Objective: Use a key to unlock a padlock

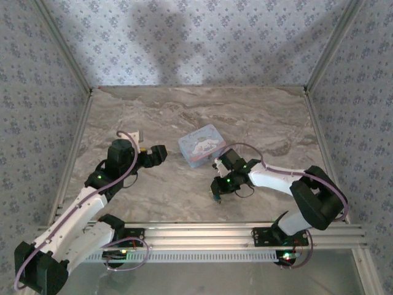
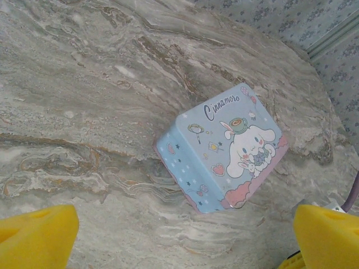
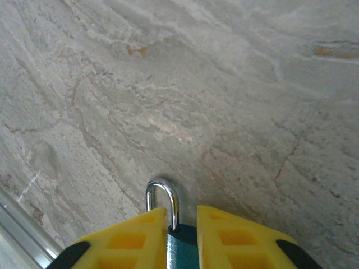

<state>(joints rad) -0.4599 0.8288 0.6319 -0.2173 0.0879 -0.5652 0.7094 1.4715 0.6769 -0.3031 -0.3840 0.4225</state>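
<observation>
While opening right gripper (image 3: 182,217) on teal padlock (image 3: 180,241), bottom centre of right wrist view, aim shackle (image 3: 174,207) up-frame and leave keyhole end free. Note left gripper (image 2: 185,221) spread wide, empty, tin (image 2: 224,151) mid-frame beyond. Steady lock body before letting go slowly.
</observation>
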